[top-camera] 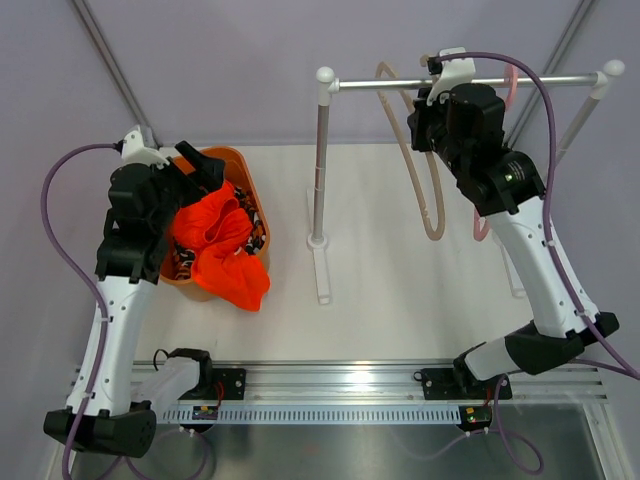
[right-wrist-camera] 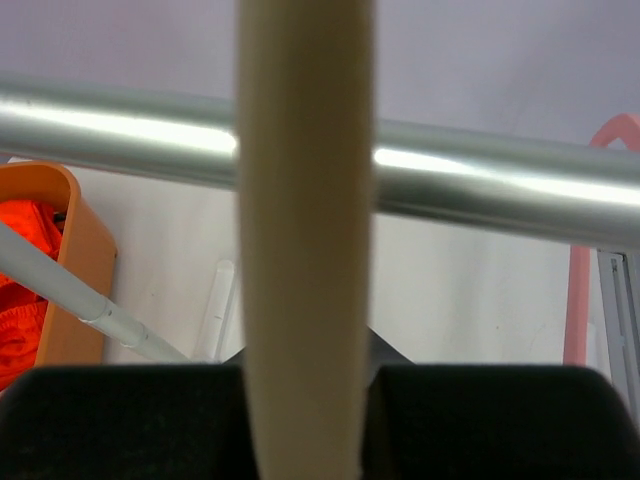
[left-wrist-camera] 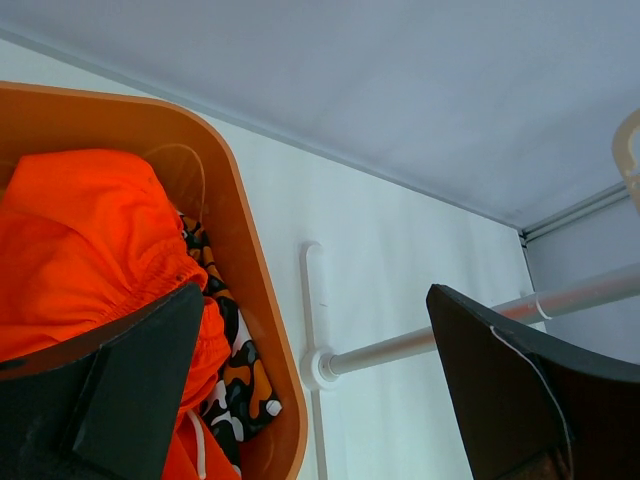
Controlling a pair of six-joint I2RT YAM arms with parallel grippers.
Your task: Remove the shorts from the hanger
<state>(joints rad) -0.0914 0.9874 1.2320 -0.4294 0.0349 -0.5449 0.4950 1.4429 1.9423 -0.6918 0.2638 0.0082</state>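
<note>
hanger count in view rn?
2. Beige hanger across the rail, clamped in the right gripper; pink hanger to its right, partly behind that arm. Others may be hidden.

Looked out between the two dark fingers of the left gripper, spread wide, over an orange bin at the left. Found the plain orange shorts heaped inside it, with the camouflage shorts wedged between that heap and the bin's right wall, and a white drawstring just beside the near finger. Saw beyond the bin a white tabletop, a white rack foot with a pale pole slanting off to the right partly behind the other finger, a grey backdrop, and a sliver of beige hanger at the right edge.
</note>
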